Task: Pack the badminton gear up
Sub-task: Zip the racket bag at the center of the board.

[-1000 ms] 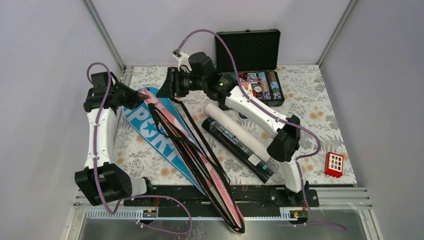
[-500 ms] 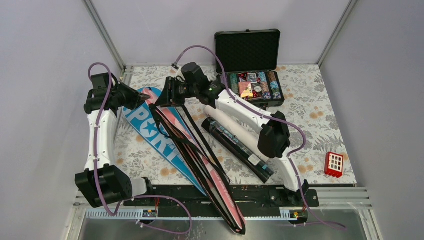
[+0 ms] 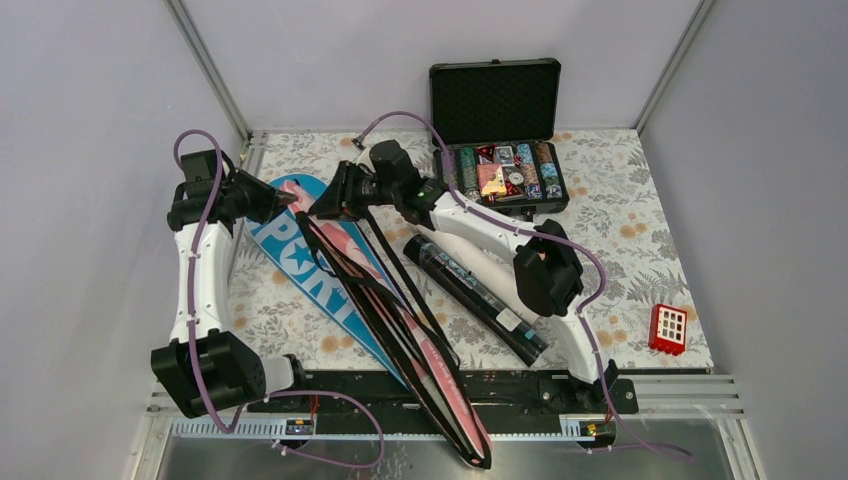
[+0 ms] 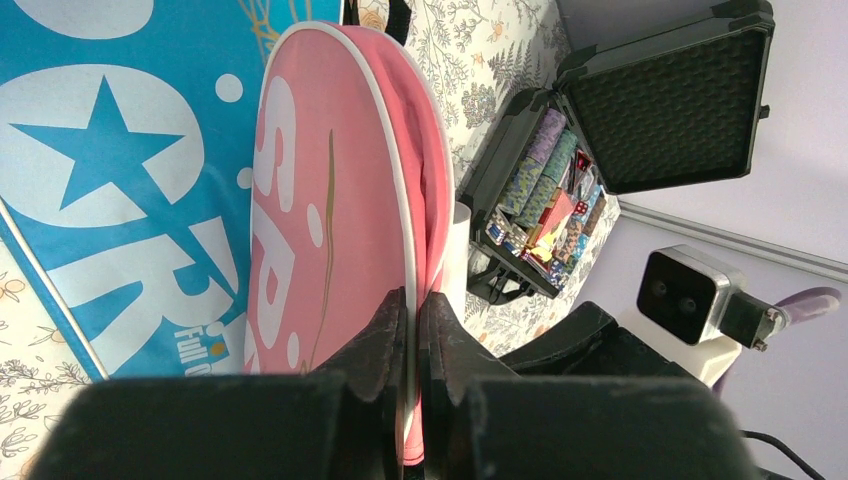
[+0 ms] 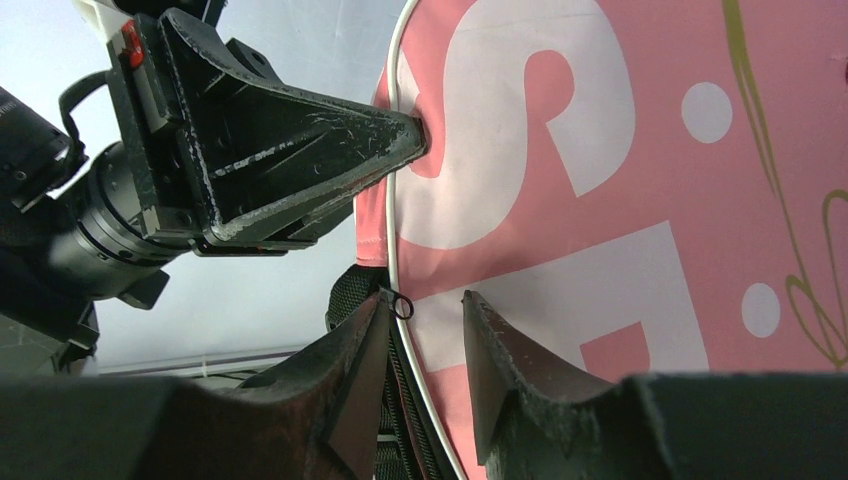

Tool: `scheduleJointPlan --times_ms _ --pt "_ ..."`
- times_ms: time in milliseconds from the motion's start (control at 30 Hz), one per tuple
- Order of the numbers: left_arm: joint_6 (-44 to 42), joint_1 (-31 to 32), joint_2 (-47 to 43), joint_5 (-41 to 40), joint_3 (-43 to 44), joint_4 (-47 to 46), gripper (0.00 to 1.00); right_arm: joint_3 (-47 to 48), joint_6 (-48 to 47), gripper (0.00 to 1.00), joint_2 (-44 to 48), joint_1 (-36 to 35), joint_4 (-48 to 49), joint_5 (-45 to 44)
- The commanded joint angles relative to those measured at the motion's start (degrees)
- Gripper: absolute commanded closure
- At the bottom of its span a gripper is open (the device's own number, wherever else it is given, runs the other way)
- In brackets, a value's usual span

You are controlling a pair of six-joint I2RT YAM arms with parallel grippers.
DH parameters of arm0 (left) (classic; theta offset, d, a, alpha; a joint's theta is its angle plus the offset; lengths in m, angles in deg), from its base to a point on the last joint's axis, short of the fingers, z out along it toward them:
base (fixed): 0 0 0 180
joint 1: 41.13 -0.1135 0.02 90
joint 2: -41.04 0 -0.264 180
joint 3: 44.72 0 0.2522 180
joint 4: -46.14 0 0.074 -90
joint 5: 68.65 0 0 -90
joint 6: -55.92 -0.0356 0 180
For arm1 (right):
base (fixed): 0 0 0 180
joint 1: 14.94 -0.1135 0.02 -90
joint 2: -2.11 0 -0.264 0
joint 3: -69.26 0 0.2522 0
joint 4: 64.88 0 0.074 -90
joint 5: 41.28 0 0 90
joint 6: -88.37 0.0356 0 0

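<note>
The pink "SPORT" cover point(image 3: 352, 262) lies slanted over the blue cover point(image 3: 296, 262), with black straps trailing along it. My left gripper point(image 3: 291, 197) is shut on the white-piped rim at the pink cover's point(image 4: 330, 180) top end, its jaws point(image 4: 413, 305) pinching the fabric. My right gripper point(image 3: 324, 204) is at the same end from the other side, open. Its jaws point(image 5: 425, 310) straddle the piping, and the left finger touches the small zipper ring point(image 5: 402, 303). A dark tube point(image 3: 476, 291) and a white tube point(image 3: 497, 272) lie right of the covers. No rackets or shuttlecocks show.
An open black case of poker chips point(image 3: 505, 175) stands at the back, just behind my right arm. A small red block with white squares point(image 3: 668, 328) sits near the front right. The pink cover's handle end overhangs the front rail point(image 3: 470, 440).
My right gripper has swung left and down to the pink cover's top end, close to the left gripper, and its jaws have narrowed. The left gripper keeps its hold.
</note>
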Motion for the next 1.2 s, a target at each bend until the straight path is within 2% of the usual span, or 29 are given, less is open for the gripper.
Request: scheduleJointPlan --times_ms 0,333,600,800,900,1033,1167 --pt "1.6 0.3 -3.3 3.9 0.3 -6.7 1.0 -3.0 5.8 0.6 2.9 -0.7 7.5 1.9" --pt "2.3 0.3 -4.1 3.3 -0.9 -8.2 1.0 -6.2 13.0 0.62 2.7 -1.0 15.9 2.7" --pt "2.7 0.3 -4.2 3.4 -1.0 -8.9 1.0 -7.6 15.4 0.64 2.8 -1.7 17.8 2.8" --pt "3.0 0.3 -4.5 3.3 -1.7 -9.5 1.0 -9.7 18.2 0.81 3.2 -1.9 21.1 2.0" --pt "3.3 0.3 -5.1 2.7 -2.1 -10.5 1.0 -12.2 19.0 1.0 4.5 -1.9 22.2 0.6" --pt "3.3 0.3 -5.6 1.1 -1.8 -11.7 1.0 -16.8 19.7 1.0 7.2 -1.9 24.6 -1.1" --pt "3.4 0.3 -5.6 -1.5 -0.3 -11.6 1.0 -20.0 16.6 1.0 10.4 -1.8 22.1 -2.2"
